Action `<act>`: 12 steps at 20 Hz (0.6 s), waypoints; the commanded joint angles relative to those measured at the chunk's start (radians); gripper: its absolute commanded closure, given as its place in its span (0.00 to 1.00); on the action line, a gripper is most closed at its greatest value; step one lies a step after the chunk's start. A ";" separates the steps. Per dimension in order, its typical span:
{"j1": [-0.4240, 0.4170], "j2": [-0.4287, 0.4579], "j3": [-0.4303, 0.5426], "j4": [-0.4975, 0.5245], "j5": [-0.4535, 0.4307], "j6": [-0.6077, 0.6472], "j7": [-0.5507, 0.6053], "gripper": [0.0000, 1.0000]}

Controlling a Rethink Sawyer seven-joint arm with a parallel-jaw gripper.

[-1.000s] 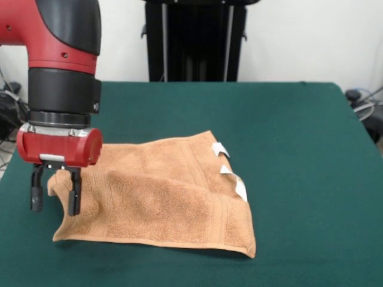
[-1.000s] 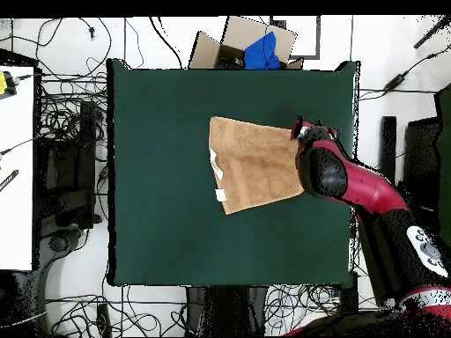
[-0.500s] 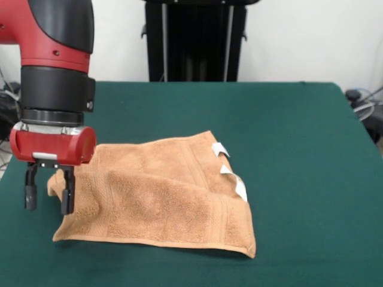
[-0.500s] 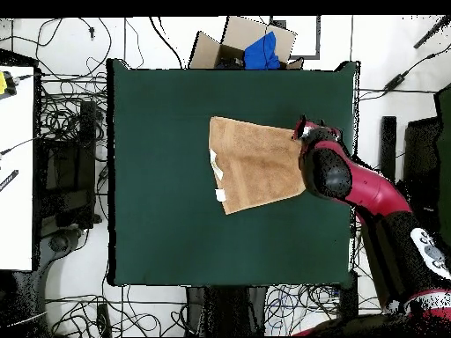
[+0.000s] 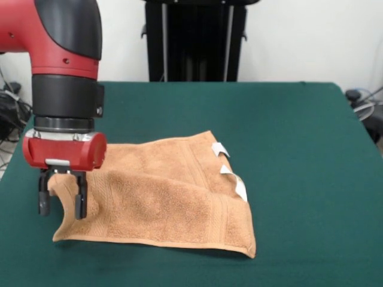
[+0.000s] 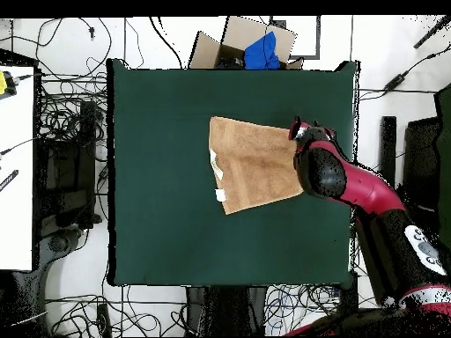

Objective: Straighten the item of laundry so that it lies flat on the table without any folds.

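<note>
The item of laundry is an orange-tan towel lying folded over itself on the dark green table, with small white tags along its right edge. Its left corner is pushed up into a small hump. My gripper stands open right at that corner, one finger hanging above the cloth, the other finger off it over the table, and the hump rising between them. From above, the towel lies right of the table's centre, with the arm covering its right edge and hiding the gripper.
A black stand rises behind the table's far edge. In the overhead view, a cardboard box holding something blue sits beyond the top edge, a white surface lies at the left, and cables run all around the table.
The gripper first drifted slightly left, then came back right and a little lower. It stayed open, and the towel kept its shape.
</note>
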 commanded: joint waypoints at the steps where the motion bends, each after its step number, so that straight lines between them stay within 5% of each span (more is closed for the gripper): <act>1: 0.049 0.032 0.049 0.059 -0.075 -0.008 0.082 0.00; 12: 0.012 0.051 0.044 0.063 -0.127 0.003 0.051 0.00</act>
